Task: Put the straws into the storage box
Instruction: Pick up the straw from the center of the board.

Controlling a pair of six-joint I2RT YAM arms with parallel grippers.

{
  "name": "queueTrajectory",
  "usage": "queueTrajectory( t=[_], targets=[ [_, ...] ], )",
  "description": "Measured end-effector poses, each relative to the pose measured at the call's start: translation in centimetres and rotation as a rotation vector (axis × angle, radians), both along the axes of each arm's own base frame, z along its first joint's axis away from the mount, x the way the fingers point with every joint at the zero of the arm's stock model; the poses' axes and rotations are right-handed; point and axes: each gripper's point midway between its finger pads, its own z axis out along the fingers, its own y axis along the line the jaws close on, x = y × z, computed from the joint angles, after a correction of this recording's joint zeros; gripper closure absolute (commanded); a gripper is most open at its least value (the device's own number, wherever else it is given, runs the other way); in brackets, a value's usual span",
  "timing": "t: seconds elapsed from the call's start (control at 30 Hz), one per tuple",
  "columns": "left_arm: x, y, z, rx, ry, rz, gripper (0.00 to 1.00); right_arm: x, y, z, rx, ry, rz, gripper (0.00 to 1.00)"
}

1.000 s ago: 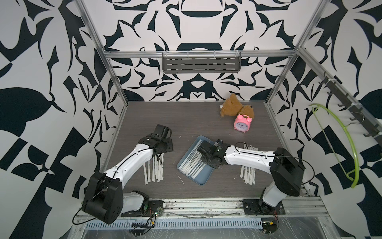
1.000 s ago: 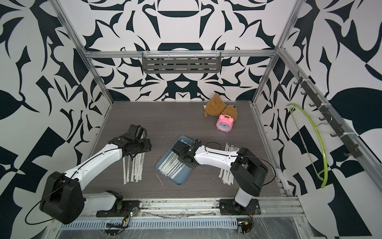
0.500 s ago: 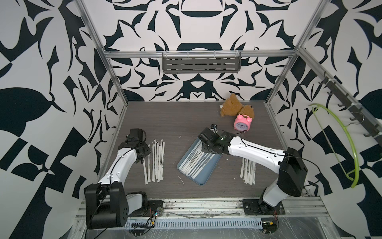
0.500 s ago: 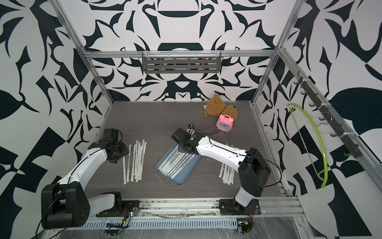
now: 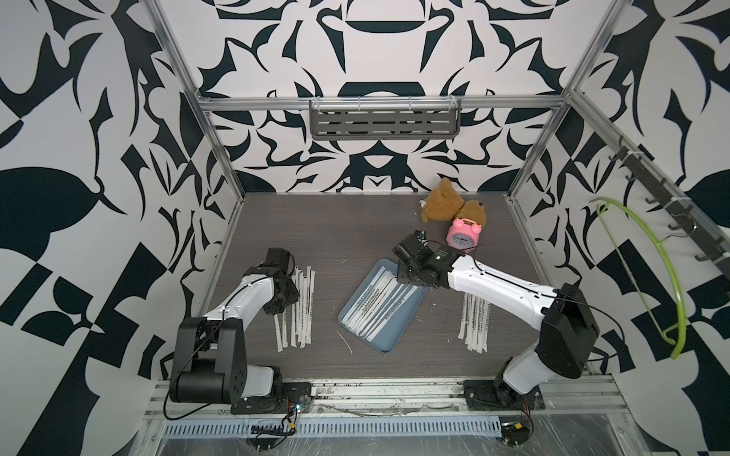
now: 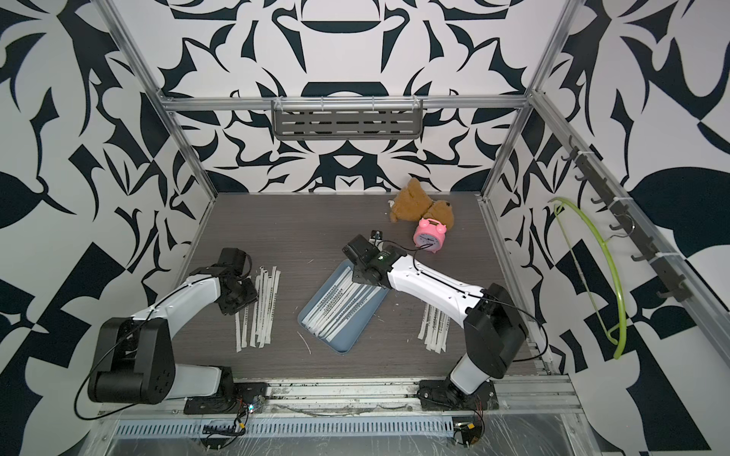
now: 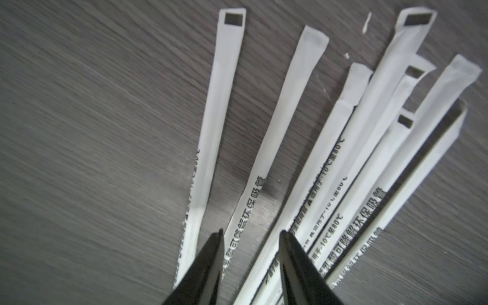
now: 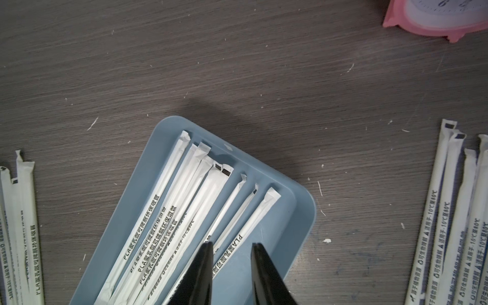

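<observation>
My left jaws stood parted over loose straws (image 7: 280,126) on the table (image 7: 92,132); right jaws parted, empty, above the storage box (image 8: 290,224), several straws inside, more rows either side.

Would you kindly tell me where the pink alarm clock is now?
In both top views the clock stands back right, just in front of the teddy bear.

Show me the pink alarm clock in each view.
Both top views: pink alarm clock near the back right, in front of the brown plush toy.
Left wrist: not in it.
Right wrist: cut off at the picture's edge, beyond the storage box.
Shared landmark: the storage box.
</observation>
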Motion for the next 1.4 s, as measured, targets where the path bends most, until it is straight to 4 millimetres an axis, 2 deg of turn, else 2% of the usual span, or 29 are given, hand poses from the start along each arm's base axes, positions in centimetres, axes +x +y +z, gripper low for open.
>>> queueTrajectory(
  t=[0.33,0.47,0.77,1.1,1.27,1.4],
  targets=[
    [-0.6,0.1,-1.7,0.008,0.073,0.007,0.61,-0.4,0.0,-0.7,0.002,0.018,0.005,0.70],
    [-0.5,0.0,-2.0,0.004,0.078,0.011,0.68,-0.4,-0.2,-0.8,-0.001,0.021,-0.001,0.70],
    [0.0,-0.3,-2.0,-0.012,0.078,-0.008,0.89,-0.3,-0.3,-0.9,0.008,0.030,-0.005,0.71],
    [0.1,-0.9,-1.9,-0.038,0.072,-0.022,0.94,-0.5,-0.1,-1.0,0.027,0.045,-0.008,0.71],
    [0.2,-1.3,-0.5,-0.043,0.045,-0.041,0.95,-0.5,-0.1,-1.0,0.036,0.053,-0.018,0.72],
    [1.8,-1.9,3.1,-0.050,-0.053,-0.062,0.95,-0.5,-0.4,-1.1,0.038,0.061,-0.033,0.72]
  ],
)
